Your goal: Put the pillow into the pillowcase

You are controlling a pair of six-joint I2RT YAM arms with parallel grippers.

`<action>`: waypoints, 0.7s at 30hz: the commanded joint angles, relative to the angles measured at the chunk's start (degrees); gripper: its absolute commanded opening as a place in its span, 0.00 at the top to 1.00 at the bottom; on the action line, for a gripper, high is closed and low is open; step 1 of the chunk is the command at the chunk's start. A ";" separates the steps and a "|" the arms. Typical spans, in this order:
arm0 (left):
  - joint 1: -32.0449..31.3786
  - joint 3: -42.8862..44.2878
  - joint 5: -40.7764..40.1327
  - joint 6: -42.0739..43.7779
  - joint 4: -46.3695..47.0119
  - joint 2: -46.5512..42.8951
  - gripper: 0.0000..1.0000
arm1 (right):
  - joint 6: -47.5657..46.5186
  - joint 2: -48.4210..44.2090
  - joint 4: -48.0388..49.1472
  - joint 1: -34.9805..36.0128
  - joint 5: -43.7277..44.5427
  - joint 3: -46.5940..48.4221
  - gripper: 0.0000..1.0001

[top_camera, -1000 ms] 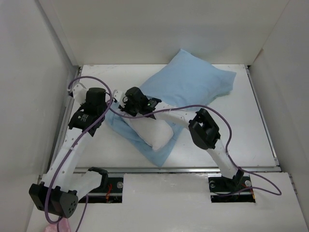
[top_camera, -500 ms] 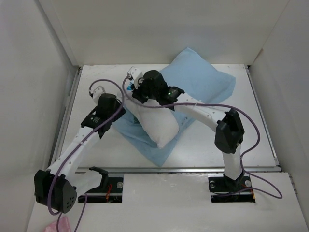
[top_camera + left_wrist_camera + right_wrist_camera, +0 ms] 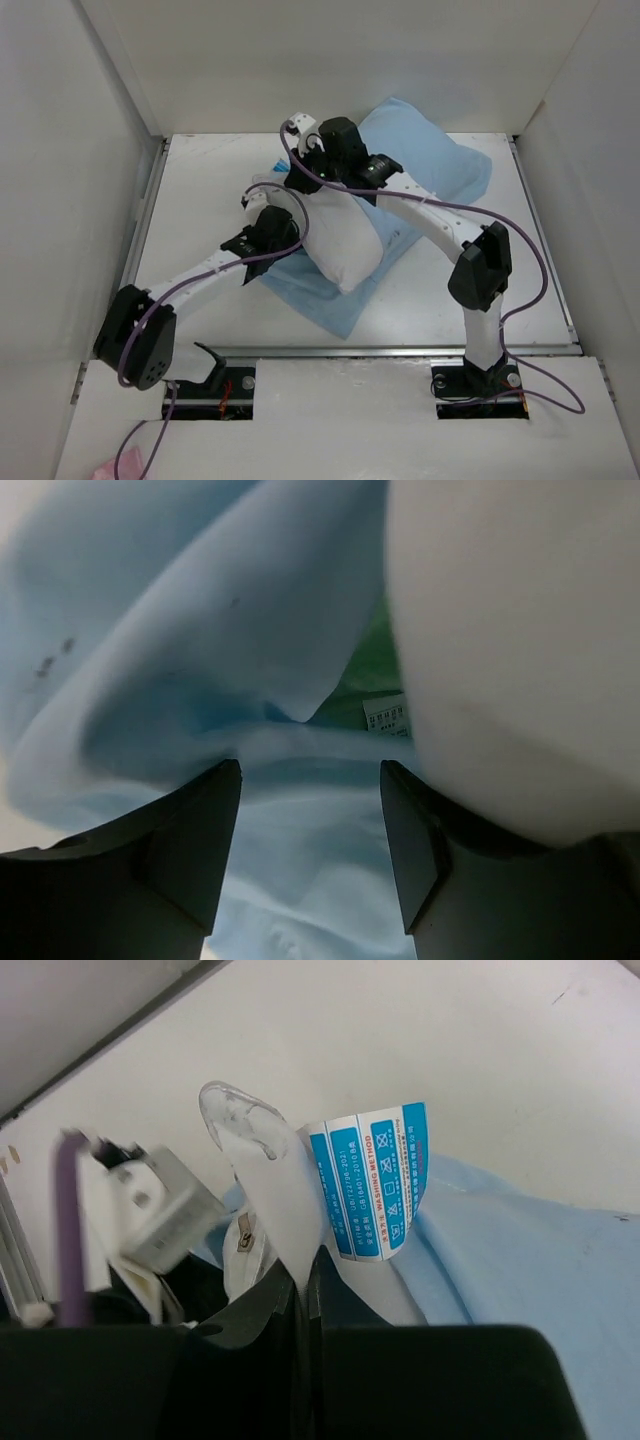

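Note:
The white pillow (image 3: 343, 248) lies partly on the light-blue pillowcase (image 3: 436, 165), whose near part (image 3: 325, 302) spreads under it. My right gripper (image 3: 303, 172) is shut on the pillow's far-left corner. In the right wrist view (image 3: 305, 1278) it pinches white fabric beside the blue tag (image 3: 375, 1185). My left gripper (image 3: 272, 226) is at the pillow's left side. In the left wrist view (image 3: 310, 825) its jaws stand open over pillowcase fabric (image 3: 200, 640), with the pillow (image 3: 510, 650) on the right.
White walls enclose the table (image 3: 200, 180) at the left, back and right. A metal rail (image 3: 400, 351) runs along the near edge. The left arm's wrist camera and a purple cable (image 3: 70, 1220) show close beside the right gripper.
My right gripper has moved farther back and right, pulling the pillow's corner with it. My left gripper has swung right, from the table's left side up against the pillow.

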 commanded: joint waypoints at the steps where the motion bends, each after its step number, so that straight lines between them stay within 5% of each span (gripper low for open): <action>1: -3.13 0.16 -5.13 -3.51 6.34 3.45 0.45 | 3.99 -0.73 -0.61 -0.69 -2.89 8.78 1.00; 7: -2.63 8.76 -22.86 -21.31 -10.04 12.75 0.40 | 5.92 -0.73 -2.30 -0.69 -5.08 11.87 1.00; 9: -1.48 14.12 -27.00 -32.10 -21.92 15.84 0.35 | 5.93 -0.73 -3.18 -0.69 -6.14 11.87 1.00; 12: -0.86 18.35 -28.42 -36.72 -26.08 21.47 0.32 | 5.93 -1.95 -4.23 -0.69 -8.86 11.87 1.00; 14: -0.86 18.36 -28.43 -34.37 -22.67 22.89 0.31 | 5.93 -1.96 -4.23 -0.69 -8.87 11.35 1.00; 21: -5.17 3.09 -23.16 -15.74 14.66 10.78 0.20 | 5.93 -1.96 -5.99 -0.69 -10.01 11.34 1.00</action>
